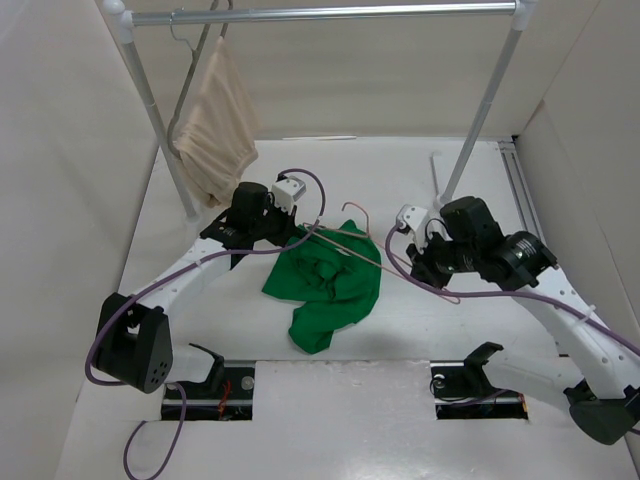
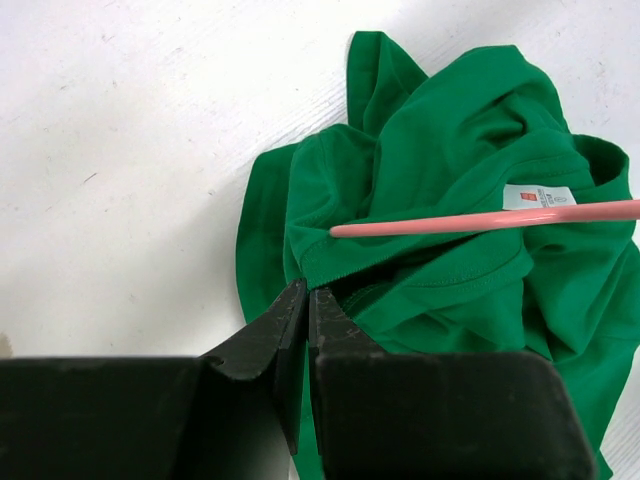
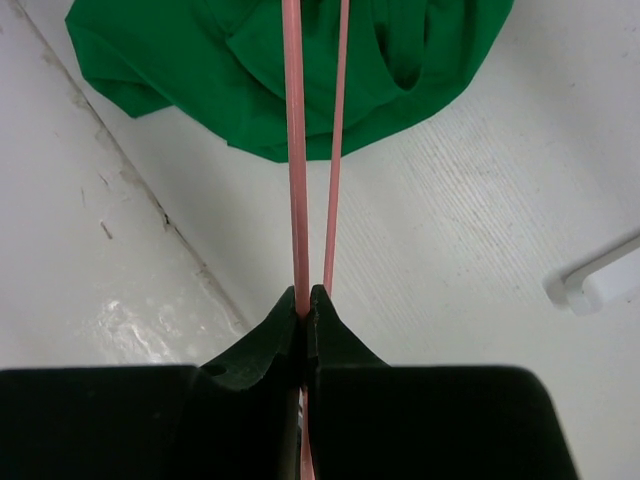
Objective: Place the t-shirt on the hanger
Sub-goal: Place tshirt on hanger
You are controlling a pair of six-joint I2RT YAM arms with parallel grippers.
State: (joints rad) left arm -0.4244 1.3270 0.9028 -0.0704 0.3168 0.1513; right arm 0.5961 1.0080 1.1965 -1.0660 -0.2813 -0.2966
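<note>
The green t-shirt (image 1: 325, 285) lies crumpled on the white table between the two arms, its white neck tag (image 2: 538, 196) facing up. The thin pink hanger (image 1: 345, 250) reaches from the right across the top of the t-shirt (image 2: 450, 180); one end of the hanger (image 2: 480, 220) lies over the cloth near the tag. My right gripper (image 1: 410, 265) is shut on the hanger (image 3: 297, 200), with two pink wires running from my right gripper (image 3: 308, 295) toward the t-shirt (image 3: 200, 70). My left gripper (image 1: 298, 238) is shut, the tips of my left gripper (image 2: 306, 292) at a hem of the shirt; the cloth is pinched between them.
A clothes rack stands at the back, its metal rod (image 1: 330, 14) on two slanted white posts (image 1: 480, 110). A beige cloth (image 1: 215, 125) hangs from a grey hanger at the rod's left end. White walls close in both sides. A white rack foot (image 3: 600, 285) lies right of the right gripper.
</note>
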